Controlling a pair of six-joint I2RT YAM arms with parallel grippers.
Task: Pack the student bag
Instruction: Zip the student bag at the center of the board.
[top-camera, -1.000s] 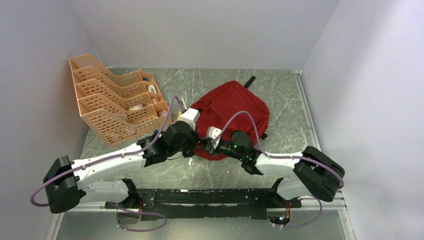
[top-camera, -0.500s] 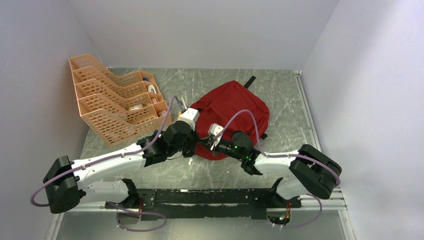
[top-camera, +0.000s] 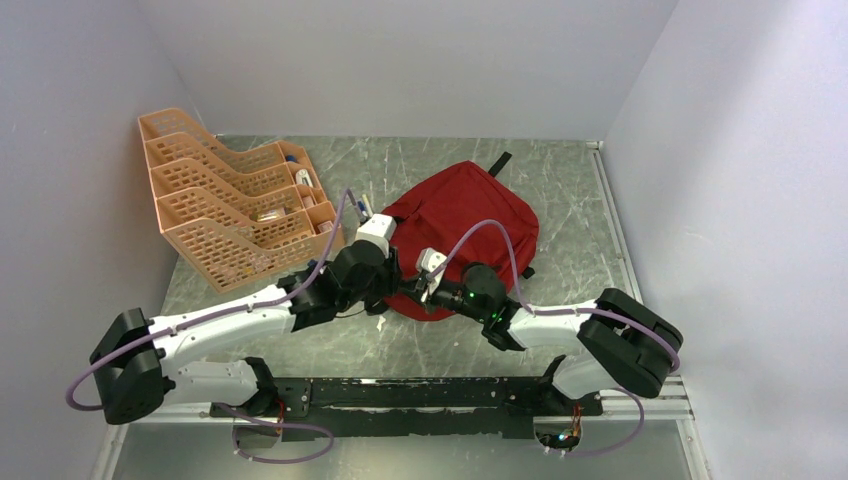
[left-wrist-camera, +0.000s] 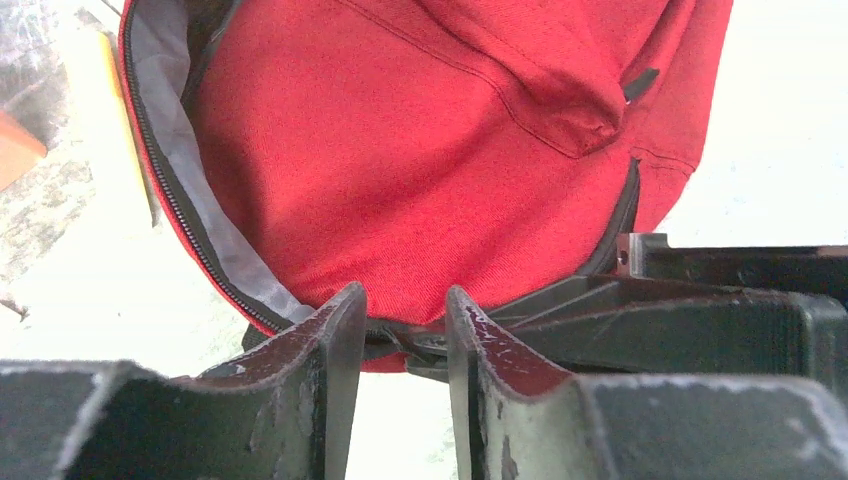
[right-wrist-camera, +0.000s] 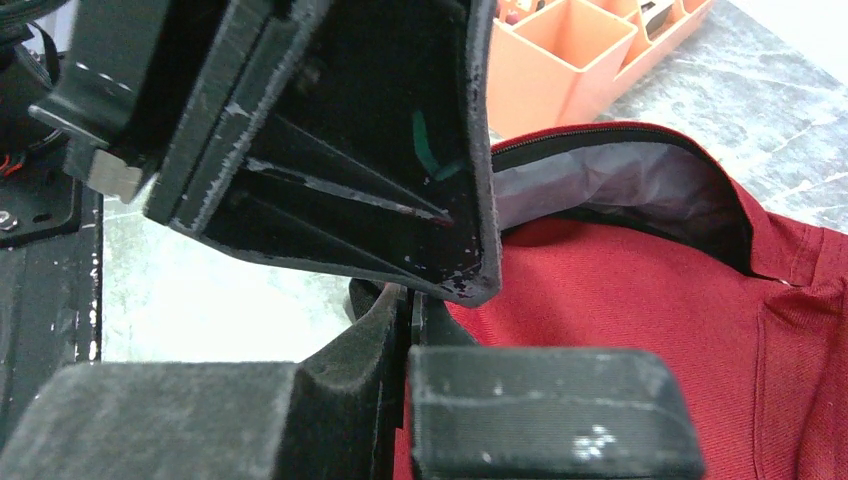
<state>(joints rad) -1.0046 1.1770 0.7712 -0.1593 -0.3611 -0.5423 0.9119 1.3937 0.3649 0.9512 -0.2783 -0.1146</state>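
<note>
Evidently the right gripper (right-wrist-camera: 410, 305) was closed tight, pinching the near hem of the student bag (left-wrist-camera: 420, 150); the left gripper (left-wrist-camera: 405, 330), slightly parted, straddled it. Unzipped, the bag showed grey lining.

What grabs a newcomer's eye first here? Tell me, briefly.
The red bag lies in the middle, its zip open and grey lining showing on its left side. The left end effector and right end effector crowd together at the bag's near left edge. An orange rack stands at the far left.
</note>
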